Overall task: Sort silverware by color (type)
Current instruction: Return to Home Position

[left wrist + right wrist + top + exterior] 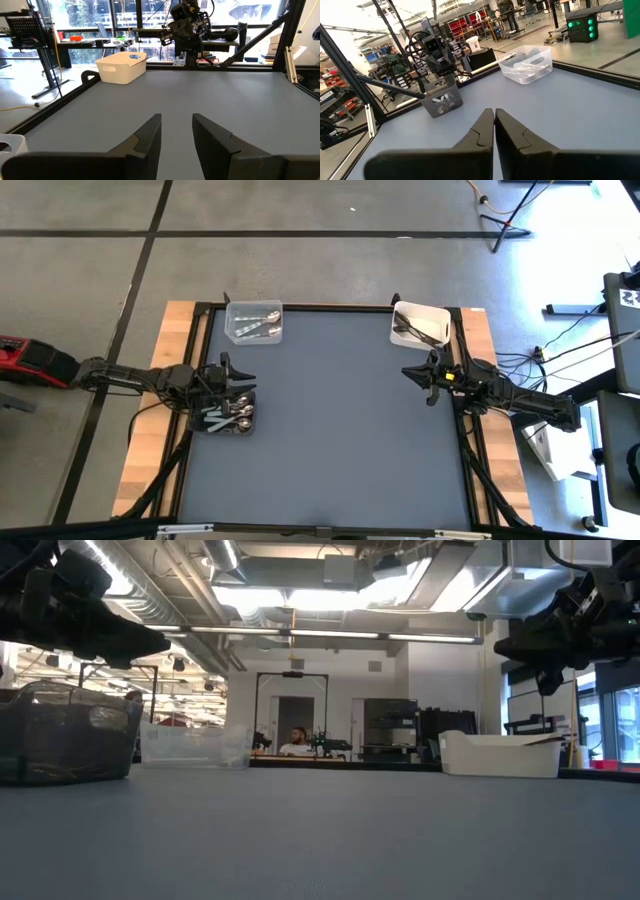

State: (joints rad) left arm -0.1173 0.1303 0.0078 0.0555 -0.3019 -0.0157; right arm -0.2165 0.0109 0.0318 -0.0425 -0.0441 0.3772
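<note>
The silverware lies in three bins. A dark grey bin (232, 413) at the table's left edge holds mixed light and dark pieces. At the far side, a clear bin (254, 321) holds shiny silver spoons and a white bin (420, 325) holds dark utensils. My left gripper (176, 131) hovers open and level just above the dark bin (441, 100), holding nothing. My right gripper (494, 125) hovers shut and level at the table's right edge, near the white bin (121, 66), with nothing between its fingers.
A black frame rail (330, 307) runs around the grey table top (340, 430), with wooden boards outside it on both sides. In the low view the dark bin (65, 740) stands nearer, at the left, and the clear bin (190, 745) and white bin (500, 753) stand along the far part.
</note>
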